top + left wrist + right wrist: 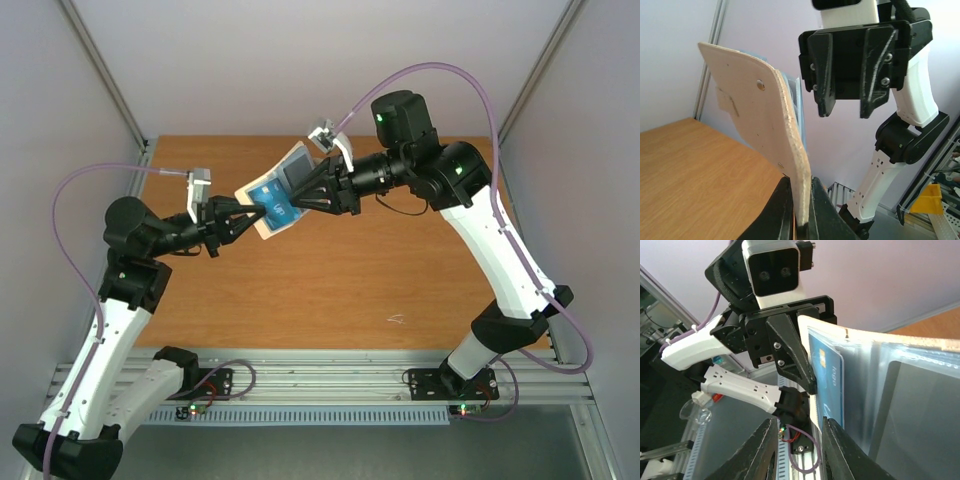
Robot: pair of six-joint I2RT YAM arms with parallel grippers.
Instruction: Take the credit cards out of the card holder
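Note:
The card holder [262, 225] hangs open in the air above the table, its beige back [755, 125] facing the left wrist camera. My left gripper [801, 186] is shut on the holder's lower edge. A bright blue credit card [827, 375] sits in the clear pocket of one panel, also seen from above as the blue card [272, 203]. A dark card [920, 410] fills the other panel's pocket. My right gripper [800, 421] is open just in front of the holder's inner face. Its right finger [840, 450] is by the blue card's lower corner, and nothing sits between the fingers.
The wooden table [350, 290] lies below both arms. Grey walls and metal frame posts [110, 80] enclose the back and sides. The left arm's white links and base [740, 390] show behind the right gripper's gap.

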